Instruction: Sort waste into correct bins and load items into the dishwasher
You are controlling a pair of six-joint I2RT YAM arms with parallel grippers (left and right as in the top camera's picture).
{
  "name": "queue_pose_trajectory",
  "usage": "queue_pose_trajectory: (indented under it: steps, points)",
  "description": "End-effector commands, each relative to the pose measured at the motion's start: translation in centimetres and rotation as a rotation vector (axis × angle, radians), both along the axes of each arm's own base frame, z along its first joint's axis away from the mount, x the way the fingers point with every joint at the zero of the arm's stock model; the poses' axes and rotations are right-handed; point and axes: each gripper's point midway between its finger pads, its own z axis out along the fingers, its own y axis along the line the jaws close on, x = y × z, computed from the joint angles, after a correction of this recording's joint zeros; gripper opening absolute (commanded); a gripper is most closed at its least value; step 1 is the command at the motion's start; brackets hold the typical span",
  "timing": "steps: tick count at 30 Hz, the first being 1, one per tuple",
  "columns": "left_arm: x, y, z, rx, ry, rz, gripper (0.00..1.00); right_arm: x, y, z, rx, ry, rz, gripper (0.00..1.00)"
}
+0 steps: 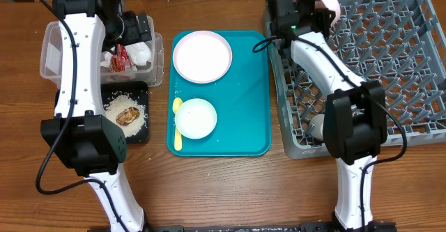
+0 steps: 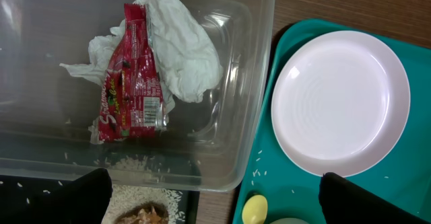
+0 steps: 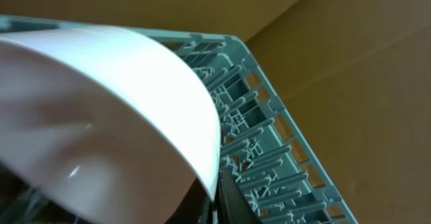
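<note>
Right hand (image 1: 317, 3) clenched on the rim of the pink bowl (image 3: 101, 116), held tilted over the rack's (image 1: 426, 65) far-left corner; where its mouth faces is unclear. Best lowered on edge between pegs, then let go. Left hand (image 2: 215, 200) released above the tub (image 2: 40, 150).

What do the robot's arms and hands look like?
The left arm and right arm are smooth white tubes joined by chunky black blocks at the bends. Thin black cables loop alongside them. The left hand has black fingers.
</note>
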Motion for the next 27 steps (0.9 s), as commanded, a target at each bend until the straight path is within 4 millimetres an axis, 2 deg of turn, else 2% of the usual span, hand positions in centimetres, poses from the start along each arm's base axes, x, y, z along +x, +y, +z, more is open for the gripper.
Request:
queue_pose_trajectory:
  steps: [1, 5, 7, 10, 13, 15, 16, 18, 19, 21, 24, 27]
  points:
    - [0.1, -0.2, 2.3, -0.005, -0.057, 0.004, 1.0, -0.2, 5.2, -0.7, 0.034, 0.025, 0.114, 0.16]
    - [0.1, -0.2, 2.3, -0.005, -0.057, 0.004, 1.0, -0.7, 8.8, -0.6, 0.033, 0.023, 0.181, 0.39]
    - [0.1, -0.2, 2.3, -0.005, -0.057, 0.004, 1.0, -1.0, 9.9, -0.5, 0.034, 0.02, 0.202, 0.49]
    - [0.1, -0.2, 2.3, -0.005, -0.057, 0.004, 1.0, -1.2, 10.8, 0.3, 0.041, 0.006, 0.22, 0.55]
    - [0.1, -0.2, 2.3, -0.005, -0.057, 0.004, 1.0, -1.6, 11.3, 1.7, 0.065, -0.008, 0.24, 0.56]
    - [0.1, -0.2, 2.3, -0.005, -0.057, 0.004, 1.0, -2.0, 12.7, 2.0, 0.14, 0.027, 0.312, 0.57]
    - [0.1, -0.2, 2.3, -0.005, -0.057, 0.004, 1.0, -2.3, 13.5, 1.7, 0.184, 0.06, 0.355, 0.57]
    - [0.1, -0.2, 2.3, -0.005, -0.057, 0.004, 1.0, -3.8, 16.7, -0.2, 0.359, 0.203, 0.503, 0.6]
    - [0.1, -0.2, 2.3, -0.006, -0.057, 0.004, 1.0, -4.4, 17.6, -0.8, 0.41, 0.246, 0.54, 0.6]
    - [0.1, -0.2, 2.3, -0.005, -0.057, 0.004, 1.0, -6.9, 20.6, -2.9, 0.593, 0.4, 0.656, 0.6]
    - [0.1, -0.2, 2.3, -0.005, -0.057, 0.004, 1.0, -9.7, 23.3, -4.3, 0.762, 0.539, 0.741, 0.59]
    - [0.1, -0.2, 2.3, -0.005, -0.057, 0.004, 1.0, -12.1, 25.6, -4.8, 0.911, 0.641, 0.807, 0.59]
